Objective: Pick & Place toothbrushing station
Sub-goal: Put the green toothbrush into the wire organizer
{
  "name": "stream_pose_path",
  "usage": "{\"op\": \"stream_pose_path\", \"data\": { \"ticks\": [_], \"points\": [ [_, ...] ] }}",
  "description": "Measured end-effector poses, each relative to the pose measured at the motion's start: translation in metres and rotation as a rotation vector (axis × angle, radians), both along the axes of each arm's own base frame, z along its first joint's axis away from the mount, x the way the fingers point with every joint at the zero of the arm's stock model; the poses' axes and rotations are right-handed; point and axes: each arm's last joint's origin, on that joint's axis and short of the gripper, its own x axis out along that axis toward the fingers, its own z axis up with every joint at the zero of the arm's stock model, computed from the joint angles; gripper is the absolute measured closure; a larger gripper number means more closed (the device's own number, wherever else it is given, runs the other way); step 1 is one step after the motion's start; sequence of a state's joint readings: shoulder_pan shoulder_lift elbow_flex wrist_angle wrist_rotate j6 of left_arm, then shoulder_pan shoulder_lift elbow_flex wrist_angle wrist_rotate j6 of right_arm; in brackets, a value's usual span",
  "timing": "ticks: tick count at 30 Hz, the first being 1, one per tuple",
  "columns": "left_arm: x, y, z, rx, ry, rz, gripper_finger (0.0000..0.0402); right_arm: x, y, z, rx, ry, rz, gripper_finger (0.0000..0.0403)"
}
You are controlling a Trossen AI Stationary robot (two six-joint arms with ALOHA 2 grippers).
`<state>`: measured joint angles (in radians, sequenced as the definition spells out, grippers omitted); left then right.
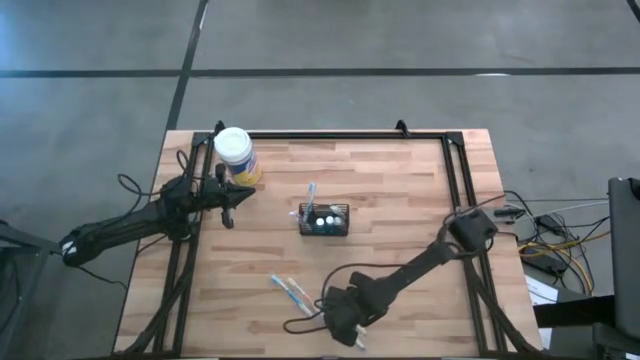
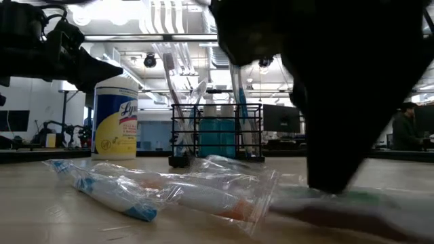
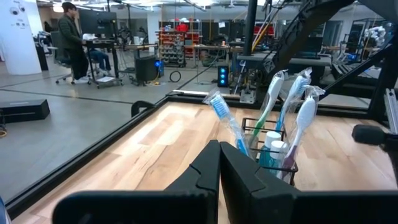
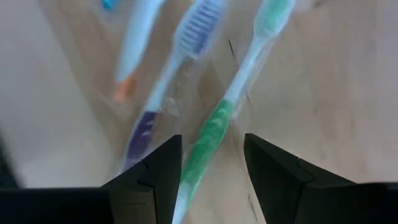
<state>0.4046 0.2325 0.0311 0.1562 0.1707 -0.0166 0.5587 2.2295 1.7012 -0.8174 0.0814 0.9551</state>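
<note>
Toothbrushing station [image 1: 325,219] looks light, rigid mesh; grasp its rim. Right gripper [image 4: 208,163], wide, straddles green toothbrush [image 4: 214,127]; left gripper [image 3: 219,163] closed, empty.

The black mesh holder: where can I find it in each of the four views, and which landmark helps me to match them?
High view: the holder sits near the table's middle.
Low view: it stands at centre, behind the wrapped toothbrushes.
Left wrist view: right of centre, beyond the shut left gripper.
Right wrist view: not in it; only the green toothbrush between the open right gripper's fingers.
Shared landmark: the yellow canister.
</note>
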Motion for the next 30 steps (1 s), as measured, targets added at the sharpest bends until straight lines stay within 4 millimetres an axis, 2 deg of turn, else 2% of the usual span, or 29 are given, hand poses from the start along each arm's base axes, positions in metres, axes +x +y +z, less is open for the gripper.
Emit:
{"op": "stream_pose_path", "data": {
  "ticks": [8,21,30],
  "points": [
    [0.0,0.0,0.0,-0.003,0.0,0.0,0.0388,-0.001,-0.001,-0.009,-0.026,0.04,0.001,0.0232],
    [0.0,0.0,-0.001,-0.012,0.003,0.0,0.0388,-0.006,-0.006,0.003,-0.088,0.027,-0.001,0.0232],
    [0.0,0.0,-0.001,-0.014,0.006,0.0,0.0388,-0.008,-0.007,-0.009,-0.113,0.052,0.035,0.0232]
  ]
}}
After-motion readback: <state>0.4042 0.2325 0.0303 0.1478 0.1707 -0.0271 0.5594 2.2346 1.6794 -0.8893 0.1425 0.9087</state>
